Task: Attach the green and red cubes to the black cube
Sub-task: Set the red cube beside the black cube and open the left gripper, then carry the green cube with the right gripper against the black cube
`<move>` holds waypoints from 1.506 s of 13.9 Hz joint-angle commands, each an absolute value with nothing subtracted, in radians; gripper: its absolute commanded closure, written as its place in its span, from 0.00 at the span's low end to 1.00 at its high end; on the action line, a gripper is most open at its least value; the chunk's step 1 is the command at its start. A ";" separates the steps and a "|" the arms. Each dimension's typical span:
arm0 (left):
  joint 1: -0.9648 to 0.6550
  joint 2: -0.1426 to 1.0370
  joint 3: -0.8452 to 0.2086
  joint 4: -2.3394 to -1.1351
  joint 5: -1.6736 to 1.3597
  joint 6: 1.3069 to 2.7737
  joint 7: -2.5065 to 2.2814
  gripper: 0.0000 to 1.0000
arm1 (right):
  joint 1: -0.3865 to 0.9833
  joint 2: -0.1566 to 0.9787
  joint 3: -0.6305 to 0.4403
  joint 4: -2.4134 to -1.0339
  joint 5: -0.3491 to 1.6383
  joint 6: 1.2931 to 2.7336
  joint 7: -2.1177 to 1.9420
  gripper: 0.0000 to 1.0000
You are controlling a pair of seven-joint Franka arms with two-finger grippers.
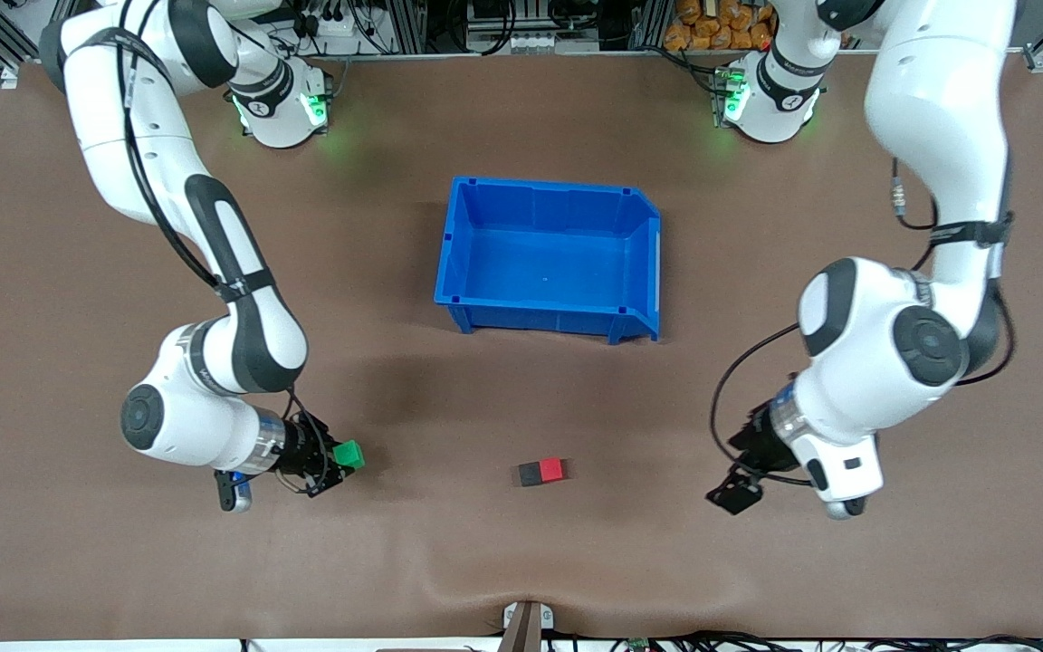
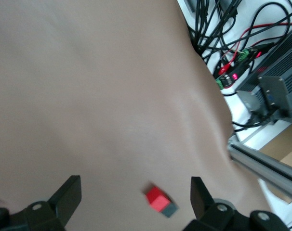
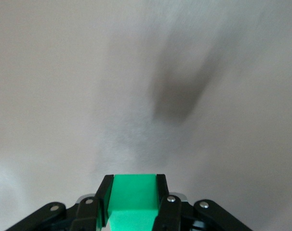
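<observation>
The red cube and the black cube sit joined side by side on the brown table, nearer the front camera than the blue bin. Both show in the left wrist view, red and black. My right gripper is shut on the green cube, held above the table toward the right arm's end; the cube fills the space between its fingers. My left gripper is open and empty, above the table toward the left arm's end, with the joined cubes seen between its fingers.
An empty blue bin stands mid-table, farther from the front camera than the cubes. A fold in the table cover runs along the front edge. Cables and electronics lie off the table edge.
</observation>
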State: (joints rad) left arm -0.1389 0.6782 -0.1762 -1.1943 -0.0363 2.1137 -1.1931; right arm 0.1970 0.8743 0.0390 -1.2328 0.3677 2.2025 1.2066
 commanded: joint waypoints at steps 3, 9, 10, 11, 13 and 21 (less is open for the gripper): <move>-0.039 0.464 -0.181 -1.396 -0.009 2.014 -0.901 0.00 | 0.251 0.997 0.034 -1.062 0.379 2.244 1.461 1.00; 0.040 0.387 -0.179 -1.427 0.014 1.879 -0.717 0.00 | 0.310 1.043 0.035 -1.031 0.379 2.365 1.724 1.00; 0.046 0.388 -0.179 -1.427 0.018 1.879 -0.691 0.00 | 0.319 1.055 0.034 -1.013 0.379 2.365 1.780 1.00; 0.054 0.387 -0.181 -1.427 0.018 1.879 -0.678 0.00 | 0.327 1.058 0.034 -1.006 0.379 2.367 1.816 1.00; 0.054 0.385 -0.181 -1.424 0.018 1.879 -0.675 0.00 | 0.342 1.063 0.035 -1.002 0.379 2.375 1.824 1.00; 0.054 0.379 -0.179 -1.428 0.064 1.873 -0.644 0.00 | 0.379 1.144 0.090 -0.930 0.379 2.434 1.822 1.00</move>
State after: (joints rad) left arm 0.0508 0.4055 -0.1776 -1.4071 0.0338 1.8816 -0.6773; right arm 0.3794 1.1034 0.0744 -0.9919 0.3684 2.4302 1.8067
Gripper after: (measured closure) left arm 0.000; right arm 0.599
